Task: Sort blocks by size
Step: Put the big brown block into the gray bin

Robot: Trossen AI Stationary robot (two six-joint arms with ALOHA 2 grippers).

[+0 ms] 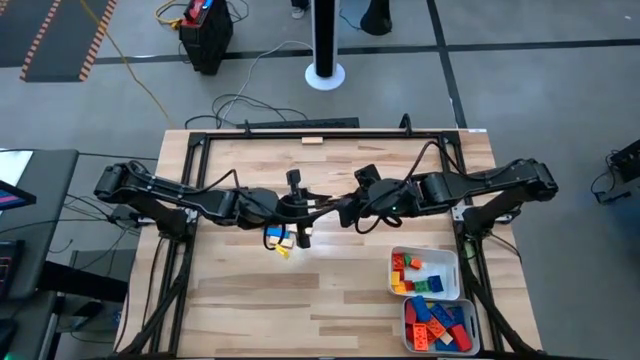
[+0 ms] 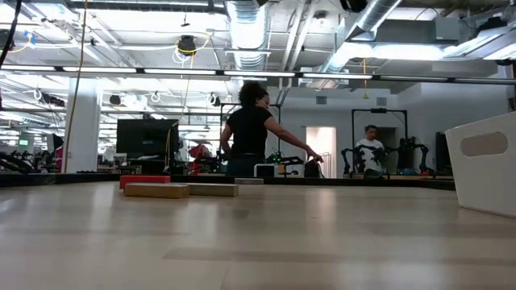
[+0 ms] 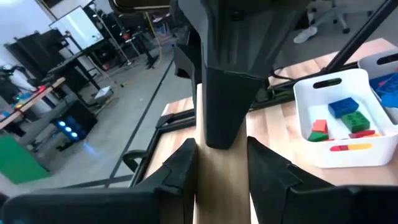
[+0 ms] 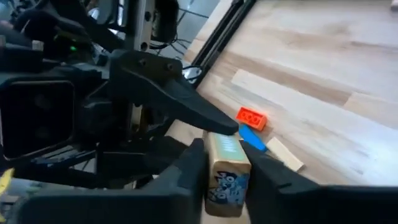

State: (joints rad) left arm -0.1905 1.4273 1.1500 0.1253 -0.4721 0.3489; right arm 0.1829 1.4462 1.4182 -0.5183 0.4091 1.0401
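Above the table's middle my two grippers meet tip to tip. Between them is a long tan wooden block [image 3: 219, 180], also seen in the right wrist view as the block [image 4: 227, 168] with blue print on one face. My left gripper [image 1: 297, 207] is shut on it, and my right gripper [image 1: 338, 208] comes from the table's right and is closing around its other end. Under them a few loose blocks [image 1: 282, 240] lie flat on the table, among them an orange block [image 4: 251, 117] and a blue block [image 4: 252, 138]. My left gripper pinches the tan block's near end [image 3: 217, 193] between its two fingers, coming about level from the table's left, the fingers lying along the block. The block is lifted clear of the table. My right gripper has the block's other end [image 4: 227, 152] between its two fingers [image 4: 186, 171], coming from the table's right and slanting down. In the left wrist view its dark finger [image 3: 224, 93] covers that end.
Two white trays stand at the near right: one tray [image 1: 452, 262] with small blocks, a nearer tray [image 1: 408, 325] with larger red and blue ones. One tan block [image 1: 312, 141] lies at the far edge. In the low view red and tan blocks [image 2: 157, 188] lie on the table; people are beyond it.
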